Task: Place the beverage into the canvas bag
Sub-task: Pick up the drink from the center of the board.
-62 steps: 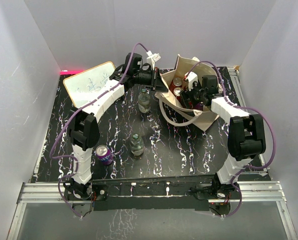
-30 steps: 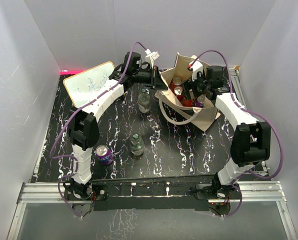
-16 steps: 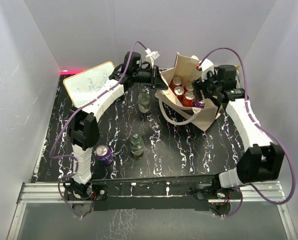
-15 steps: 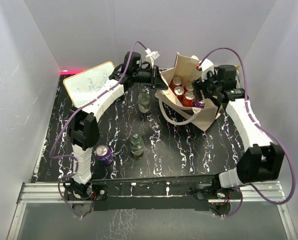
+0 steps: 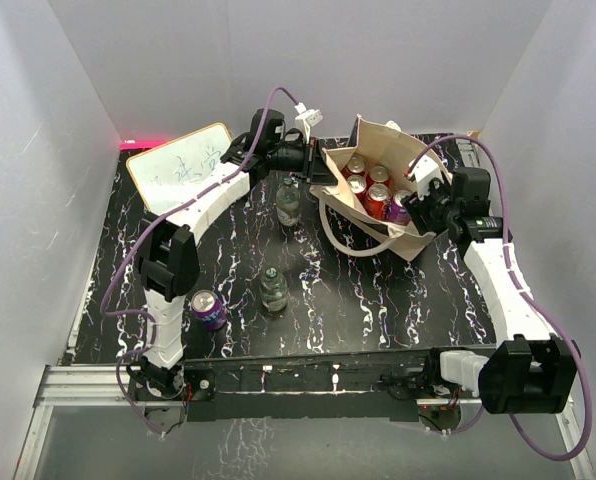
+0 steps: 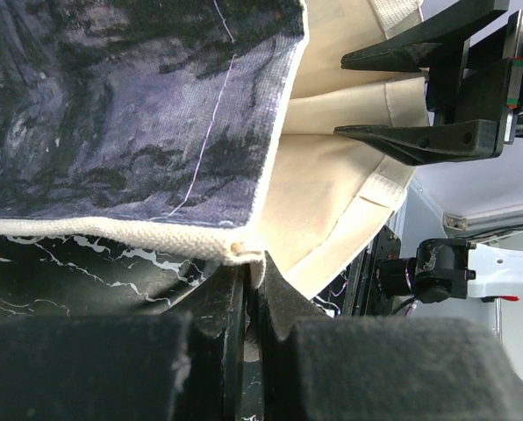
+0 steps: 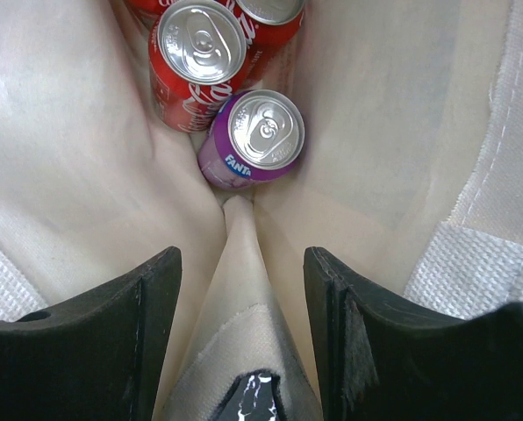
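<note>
The right gripper (image 7: 240, 253) has drawn back out of the canvas bag (image 5: 378, 132), which stands toward the far right corner of the tabletop. A second or two ago it was deep inside the bag's mouth; now it hangs at the rim on the right-edge side, its jaws partly open with a fold of the canvas between them. The purple can (image 7: 253, 139) it carried stands at the bottom of the bag, touching the red cans (image 7: 200, 53) — so that drink looks delivered. The left gripper (image 6: 249, 289) has not let go: it stays pinched on the bag's hem on the side facing the left edge, keeping the mouth open. Outside, another purple can (image 5: 208, 308) near the near left corner and two bottles (image 5: 273, 290) mid-table remain — likely the next to fetch.
</note>
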{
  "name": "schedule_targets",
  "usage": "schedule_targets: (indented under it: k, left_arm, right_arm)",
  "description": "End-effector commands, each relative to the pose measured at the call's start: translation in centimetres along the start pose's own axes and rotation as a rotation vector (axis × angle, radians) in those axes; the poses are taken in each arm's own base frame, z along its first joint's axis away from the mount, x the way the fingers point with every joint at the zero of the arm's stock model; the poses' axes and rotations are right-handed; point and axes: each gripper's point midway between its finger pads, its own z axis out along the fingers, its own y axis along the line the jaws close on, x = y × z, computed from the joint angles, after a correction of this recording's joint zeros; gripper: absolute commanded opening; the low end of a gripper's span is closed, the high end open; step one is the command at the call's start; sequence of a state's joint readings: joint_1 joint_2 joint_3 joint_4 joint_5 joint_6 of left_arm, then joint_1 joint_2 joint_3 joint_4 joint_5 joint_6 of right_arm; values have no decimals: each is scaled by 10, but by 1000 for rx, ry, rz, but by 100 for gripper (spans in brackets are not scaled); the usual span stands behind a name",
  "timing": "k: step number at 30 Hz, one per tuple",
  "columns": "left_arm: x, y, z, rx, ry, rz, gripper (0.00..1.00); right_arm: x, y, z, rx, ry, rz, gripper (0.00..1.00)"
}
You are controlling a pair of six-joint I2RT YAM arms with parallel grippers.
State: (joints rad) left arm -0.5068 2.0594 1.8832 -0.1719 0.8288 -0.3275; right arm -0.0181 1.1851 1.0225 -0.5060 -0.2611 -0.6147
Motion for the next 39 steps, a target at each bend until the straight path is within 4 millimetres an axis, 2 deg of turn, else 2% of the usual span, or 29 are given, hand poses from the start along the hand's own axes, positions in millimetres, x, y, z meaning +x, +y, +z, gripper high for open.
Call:
schedule_targets:
  k: [1, 9, 12, 16, 22, 27, 31, 36, 39]
  left_arm:
    - [-3, 4, -10, -31, -11, 40, 0]
    - [-1, 10, -8, -42, 1, 48, 0]
    - [-6, 8, -8, -40, -10, 50, 0]
    - [-17, 3, -7, -25, -35, 48, 3]
    - [-34, -7, -7, 0, -85, 45, 20]
    - [-39, -12, -9, 8, -98, 45, 36]
    - [-46, -16, -13, 4, -117, 54, 50]
    - [-58, -26, -20, 6, -149, 95, 62]
    - [-64, -34, -29, 8, -169, 139, 71]
  right_arm:
    - [51, 9, 2, -29, 134, -17, 59]
    - [66, 5, 6, -31, 168, 27, 59]
    - [59, 0, 8, -36, 150, 48, 59]
    - [32, -3, 12, -72, 72, 70, 59]
    - [-19, -10, 10, -117, -73, 130, 61]
    - [-51, -18, 6, -122, -132, 182, 65]
    - [-70, -14, 2, -133, -174, 172, 69]
    - [-98, -7, -3, -134, -227, 145, 71]
    - [-125, 4, -4, -145, -274, 122, 73]
